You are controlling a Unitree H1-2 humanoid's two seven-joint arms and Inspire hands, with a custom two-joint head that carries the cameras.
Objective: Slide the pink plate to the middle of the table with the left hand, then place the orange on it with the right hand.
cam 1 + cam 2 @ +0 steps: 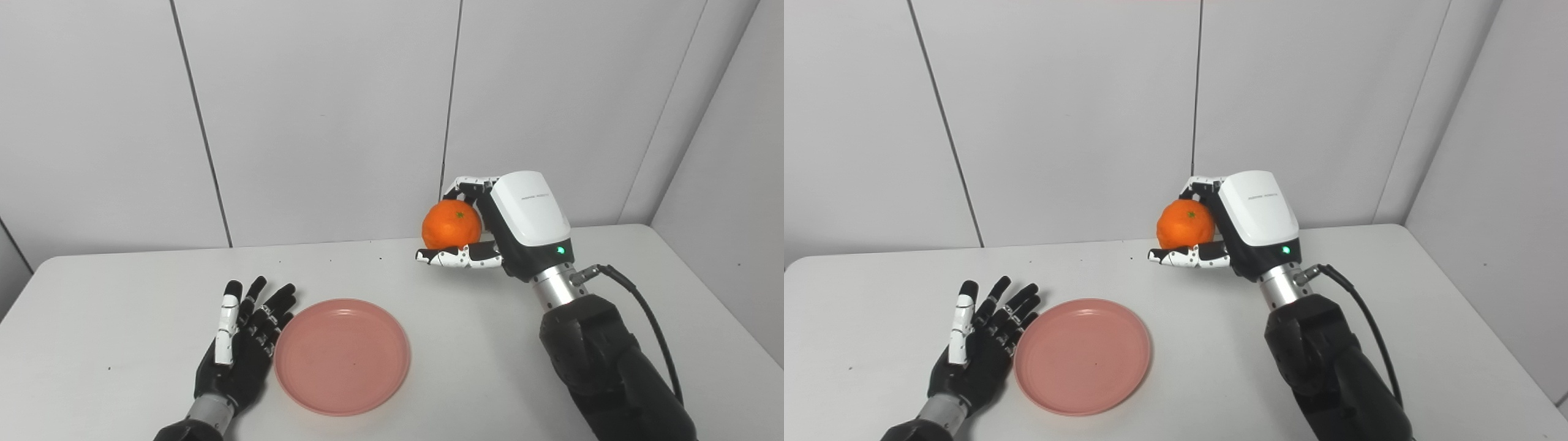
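Right hand (508,226) grasps the orange (451,224): fingers (468,185) curl over its top and far side, thumb (456,256) runs underneath. Orange is lifted clear of the desk (122,294), up toward the back edge, a bit right of centre; its green stem spot faces the camera. Right arm comes in from the front right corner, black cable (649,318) looping off the wrist.

Pink plate (342,355) sits flat near the front edge, roughly mid-width, nothing on it. It is well apart from the orange, nearer and to the left.

Left hand (242,343) lies on the desk just beside the plate's left rim, fingers released, spread and pointing toward the back edge, holding nothing. Can't tell if the fingertips touch the rim.
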